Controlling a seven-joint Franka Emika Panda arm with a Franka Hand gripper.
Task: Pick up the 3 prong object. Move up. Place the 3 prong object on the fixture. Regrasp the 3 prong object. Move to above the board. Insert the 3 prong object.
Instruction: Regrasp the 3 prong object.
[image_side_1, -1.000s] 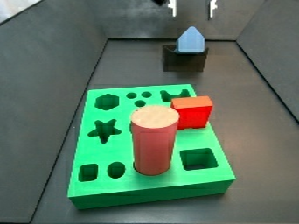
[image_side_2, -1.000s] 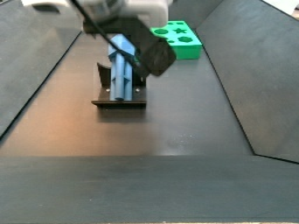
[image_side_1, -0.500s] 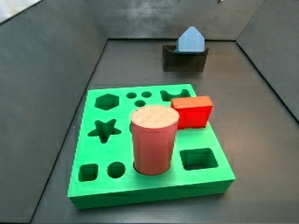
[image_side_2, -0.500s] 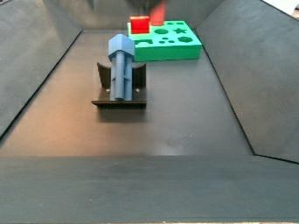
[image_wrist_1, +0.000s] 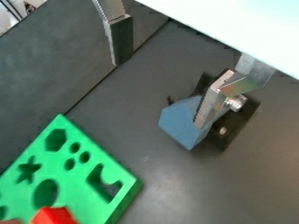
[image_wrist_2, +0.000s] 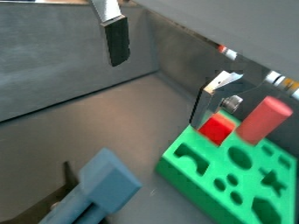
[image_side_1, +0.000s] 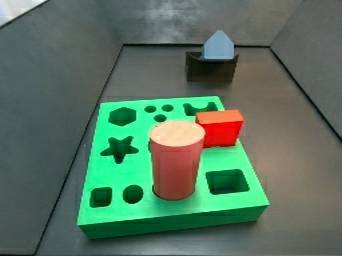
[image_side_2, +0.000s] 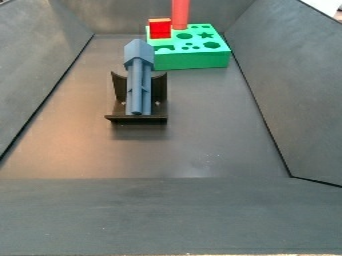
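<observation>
On the fixture (image_side_2: 138, 108), one 3 prong object (image_side_2: 139, 68) was seen; the gripper (image_wrist_1: 176, 54) was held wide open, empty, above.

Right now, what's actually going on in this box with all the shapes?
A robot arm is between steps. Its gripper hangs open and empty, seen only in the wrist views. The 3 prong object rests on the fixture. The board carries a pink cylinder and a red cube. Regrasping and inserting the piece are not yet done.

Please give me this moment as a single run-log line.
claw: open, empty, raised | small grey-blue plastic 3 prong object: resting on dark notched fixture | bright green foam board: slot unfilled
</observation>
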